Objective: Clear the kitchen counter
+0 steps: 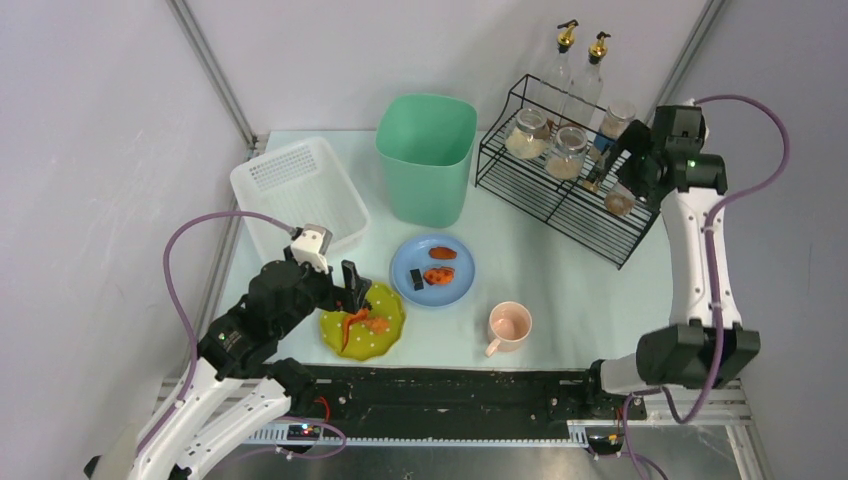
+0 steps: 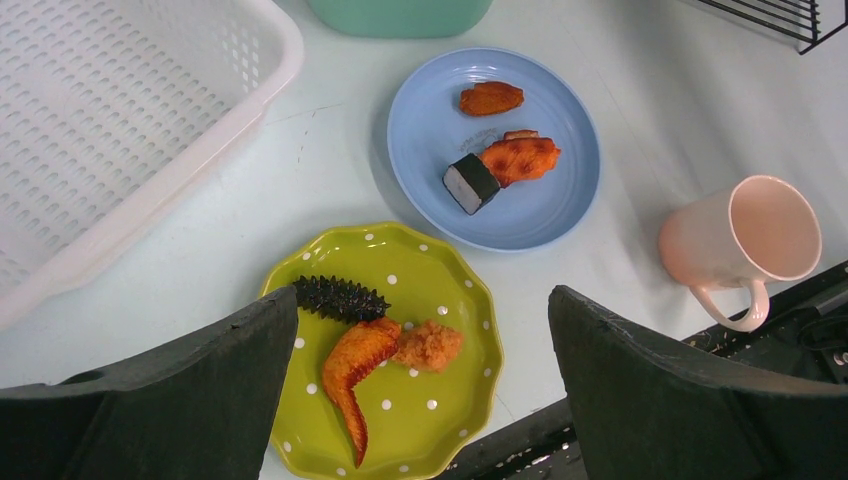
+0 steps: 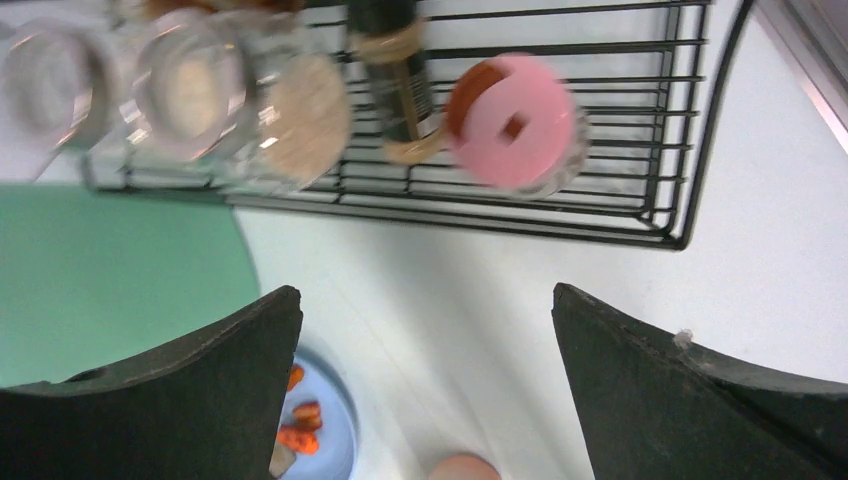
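Observation:
The pale mint kitchen counter [image 1: 570,290] holds a green dotted plate [image 1: 385,335] with a chicken wing [image 2: 352,370], a crumbed piece and a black spiky piece. It also holds a blue plate [image 1: 455,285] with three food pieces and a pink mug [image 1: 510,325]. My left gripper [image 1: 355,292] is open and empty, hovering over the green plate [image 2: 440,400]; in its wrist view [image 2: 422,300] the fingers straddle the food. My right gripper [image 1: 618,162] is open and empty, raised above the front of the wire rack [image 1: 560,200]; its wrist view [image 3: 425,292] looks down on the rack and its jars.
A tall green bin [image 1: 425,155] stands at the back centre and a white perforated basket [image 1: 298,195] at the back left. The black rack holds glass jars, a dark bottle [image 3: 395,70], a pink-lidded jar [image 3: 512,120] and two oil bottles. A black rail [image 1: 450,385] runs along the front edge.

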You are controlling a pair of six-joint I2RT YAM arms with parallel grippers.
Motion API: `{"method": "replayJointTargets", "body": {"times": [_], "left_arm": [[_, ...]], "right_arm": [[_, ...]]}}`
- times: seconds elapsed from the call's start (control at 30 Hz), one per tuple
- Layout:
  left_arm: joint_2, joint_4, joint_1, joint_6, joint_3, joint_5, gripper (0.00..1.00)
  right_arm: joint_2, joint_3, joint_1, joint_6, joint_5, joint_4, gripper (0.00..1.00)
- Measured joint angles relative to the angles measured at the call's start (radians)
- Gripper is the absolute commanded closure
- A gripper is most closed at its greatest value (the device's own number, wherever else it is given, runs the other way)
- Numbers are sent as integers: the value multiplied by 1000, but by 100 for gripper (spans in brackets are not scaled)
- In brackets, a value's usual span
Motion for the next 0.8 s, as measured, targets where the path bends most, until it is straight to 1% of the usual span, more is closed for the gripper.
{"method": "replayJointTargets", "body": {"times": [0.1, 0.23, 0.27, 0.37, 0.57, 0.63, 0.67, 0.7, 0.8], "left_arm": [[0, 0, 0, 0, 0, 0, 2], [8, 0, 0, 0, 0, 0, 2], [10, 0, 0, 0, 0, 0, 2], [13, 0, 0, 0, 0, -1, 2], [18, 0, -2, 0, 0, -14, 2], [27, 0, -2, 0, 0, -26, 2], [31, 0, -2, 0, 0, -28, 2], [36, -1, -2, 0, 0, -31, 2], [46, -3, -2, 0, 0, -46, 2]], "right_arm": [[-88, 0, 91, -13, 16, 6, 1], [-192, 0, 258, -37, 55, 21, 1], [-205, 0, 282, -42, 62, 24, 1], [-270, -25, 415, -65, 118, 51, 1], [-388, -165, 681, -120, 227, 130, 1], [-421, -227, 796, -150, 285, 162, 1], [-425, -236, 813, -153, 294, 164, 1], [-439, -274, 895, -178, 341, 187, 1], [-448, -332, 1028, -213, 433, 225, 1]]}}
